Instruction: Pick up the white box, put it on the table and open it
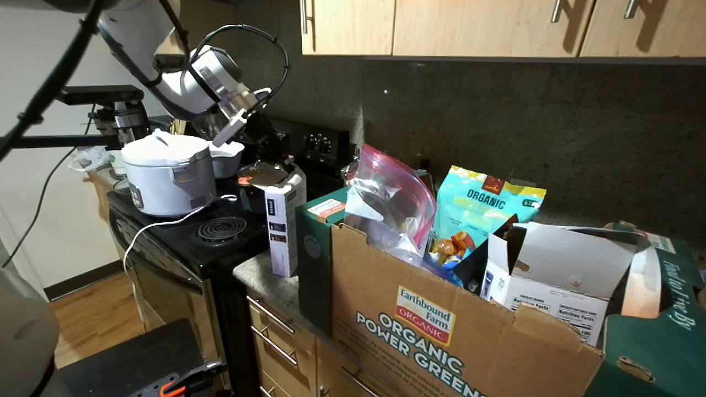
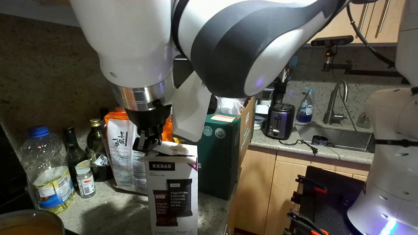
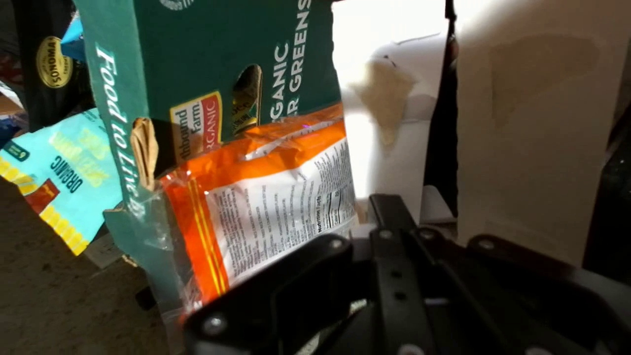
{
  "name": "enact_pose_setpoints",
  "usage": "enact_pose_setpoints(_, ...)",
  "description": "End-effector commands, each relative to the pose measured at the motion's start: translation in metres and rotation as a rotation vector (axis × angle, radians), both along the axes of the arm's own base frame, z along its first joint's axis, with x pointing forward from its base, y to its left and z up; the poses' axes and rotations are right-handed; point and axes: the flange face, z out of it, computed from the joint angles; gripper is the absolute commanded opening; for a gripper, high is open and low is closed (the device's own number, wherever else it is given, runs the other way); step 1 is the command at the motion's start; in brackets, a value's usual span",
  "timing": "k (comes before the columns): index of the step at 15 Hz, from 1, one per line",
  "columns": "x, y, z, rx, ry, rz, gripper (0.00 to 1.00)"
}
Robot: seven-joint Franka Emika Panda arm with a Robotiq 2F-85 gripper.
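Observation:
The white box [image 2: 174, 195], printed RXBAR, stands upright on the table [image 2: 107, 209], close to the big cardboard box. At its top, a white flap [image 2: 178, 149] looks partly lifted. Seen from the wrist, two white panels [image 3: 394, 162] with brown torn patches stand apart, a dark gap between them. My gripper [image 2: 143, 143] is at the box's top edge in both exterior views. Its fingers are together in the wrist view, where the gripper [image 3: 392, 202] tip lies in front of the near white panel. Whether it touches the flap is hard to tell.
The big green and brown cardboard box [image 1: 419, 331] is full of packages. An orange and white bag [image 3: 281, 212] leans by it. Bottles [image 2: 49, 182] and a small jar [image 2: 85, 182] line the back wall. The black stove [image 1: 220, 231] bears a white cooker [image 1: 168, 179].

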Motion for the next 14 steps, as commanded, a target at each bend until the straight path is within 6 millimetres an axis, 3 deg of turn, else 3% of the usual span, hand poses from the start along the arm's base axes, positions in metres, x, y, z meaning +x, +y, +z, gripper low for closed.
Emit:
enact_pose_setpoints(1, -0.002, -0.008, 0.017, -0.016, -0.030, -0.025, 0.00)
enact_pose_setpoints(5, 0.003, -0.017, 0.023, -0.005, -0.029, -0.037, 0.00)
enact_pose_setpoints(9, 0.007, -0.011, 0.021, 0.028, -0.002, -0.004, 0.00)
enact_pose_setpoints(10, 0.007, -0.008, 0.021, 0.033, 0.000, 0.001, 0.10)
enact_pose_setpoints(11, 0.005, -0.003, 0.019, 0.046, 0.009, 0.008, 0.27)
enact_pose_setpoints(14, -0.003, 0.008, 0.017, 0.087, 0.037, 0.009, 0.49)
